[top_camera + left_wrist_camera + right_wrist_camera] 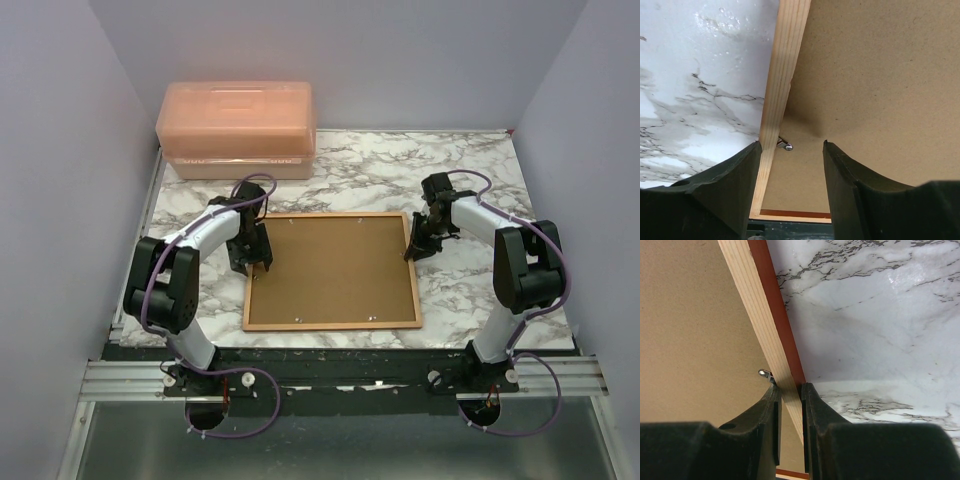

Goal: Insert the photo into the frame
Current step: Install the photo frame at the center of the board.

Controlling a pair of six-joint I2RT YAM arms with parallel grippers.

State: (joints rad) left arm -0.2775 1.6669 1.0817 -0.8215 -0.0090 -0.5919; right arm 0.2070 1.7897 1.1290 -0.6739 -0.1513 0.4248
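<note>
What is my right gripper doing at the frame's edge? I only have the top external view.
Observer: The right gripper is shut on the frame, one finger on either side of its rail.
Operator: And the left?
Observer: The left gripper is open, straddling the opposite rail without pinching it.
Operator: Any clips there?
Observer: A small metal tab sticks out over the backing board between those fingers.
</note>
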